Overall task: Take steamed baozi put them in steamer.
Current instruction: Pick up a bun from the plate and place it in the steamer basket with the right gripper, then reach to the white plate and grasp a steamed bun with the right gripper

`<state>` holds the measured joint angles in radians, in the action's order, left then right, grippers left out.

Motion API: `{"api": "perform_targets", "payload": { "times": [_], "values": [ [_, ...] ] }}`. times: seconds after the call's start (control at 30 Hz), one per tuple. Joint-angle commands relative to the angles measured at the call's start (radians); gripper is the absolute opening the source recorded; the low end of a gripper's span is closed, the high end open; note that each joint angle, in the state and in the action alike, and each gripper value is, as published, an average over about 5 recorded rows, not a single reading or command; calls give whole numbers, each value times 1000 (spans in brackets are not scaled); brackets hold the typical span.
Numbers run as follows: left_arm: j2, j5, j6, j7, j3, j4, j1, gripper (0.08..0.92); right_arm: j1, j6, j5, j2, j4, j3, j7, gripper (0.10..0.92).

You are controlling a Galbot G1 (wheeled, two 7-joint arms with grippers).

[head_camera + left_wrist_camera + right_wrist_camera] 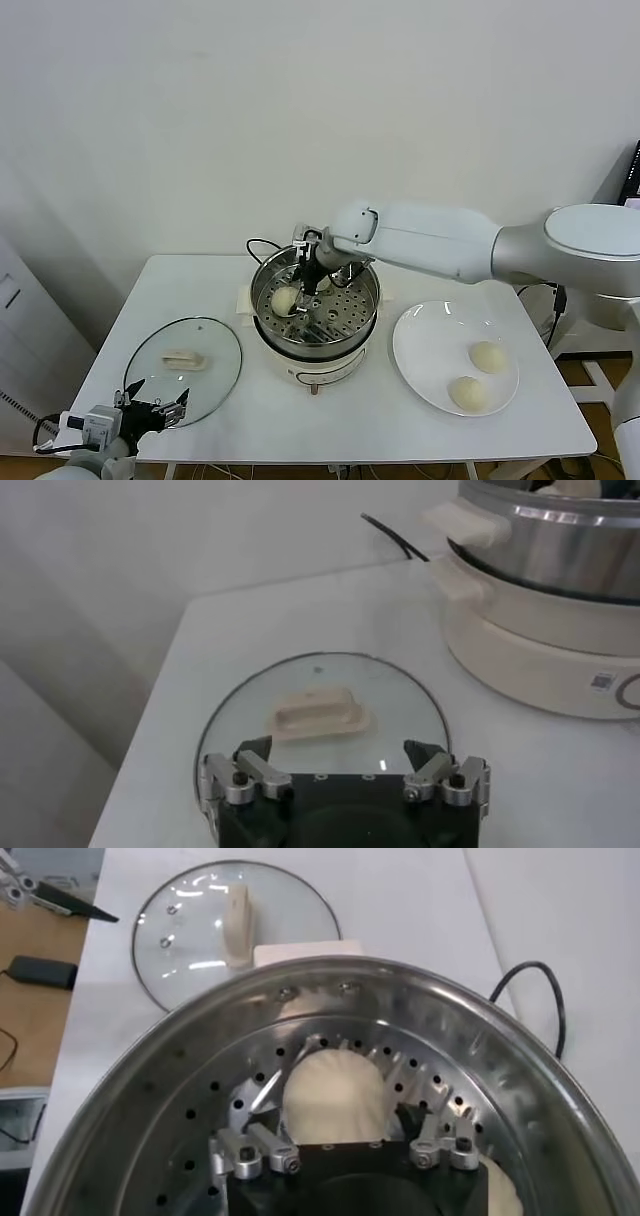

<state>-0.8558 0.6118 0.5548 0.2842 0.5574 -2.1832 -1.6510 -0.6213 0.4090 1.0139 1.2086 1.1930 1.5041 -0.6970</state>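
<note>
Round shiny stainless-steel steamer (315, 315) on white electric base, centre of head view, mid-table. One small cream-white steamed bun (285, 300) on the perforated tray, left side, close to the pot wall; a second bun edge shows just behind the gripper (500, 1193). Two more cream-white buns, (487, 356) and (467, 392), on the flat white round plate (420, 345) at right of frame, near each other, toward the plate's right and lower part; plate's lower rim sits near the table's front edge.

Right gripper (308, 283) reaches in from frame right, forearm running over the pot rim, wrist angled down inside the steamer. Wrist view: fingers (255, 1148) spread, bun (335, 1096) lying just ahead between them, not clamped; pot wall close on both sides.

Round glass lid with white handle (184, 362) flat at lower left, just beside the steamer base, near the table's front-left edge.

Left gripper (152, 411) parked at lower left, over the lid's near rim, fingers (250, 773) apart, holding nothing.

White table (200, 290): bare strip in front of the steamer.
</note>
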Motion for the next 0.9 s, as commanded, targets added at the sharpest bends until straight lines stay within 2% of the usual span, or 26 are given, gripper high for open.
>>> {"api": "perform_targets", "payload": {
  "times": [0.03,0.27,0.47,0.67,0.9],
  "values": [
    [-2,5,2,2,5,-9,1,823,-250,-65,-40,-236,75,93,-219,821],
    [-4,6,5,4,9,-21,-4,823,-372,-155,-217,-476,208,258,-391,823],
    [-2,9,8,6,12,-29,0,823,-331,-238,-424,-653,282,292,-447,823],
    [-4,10,11,8,11,-34,1,823,-151,-309,-552,-712,281,177,-469,823],
    [-9,10,11,8,11,-32,0,823,61,-350,-640,-698,234,20,-473,823]
  ]
}}
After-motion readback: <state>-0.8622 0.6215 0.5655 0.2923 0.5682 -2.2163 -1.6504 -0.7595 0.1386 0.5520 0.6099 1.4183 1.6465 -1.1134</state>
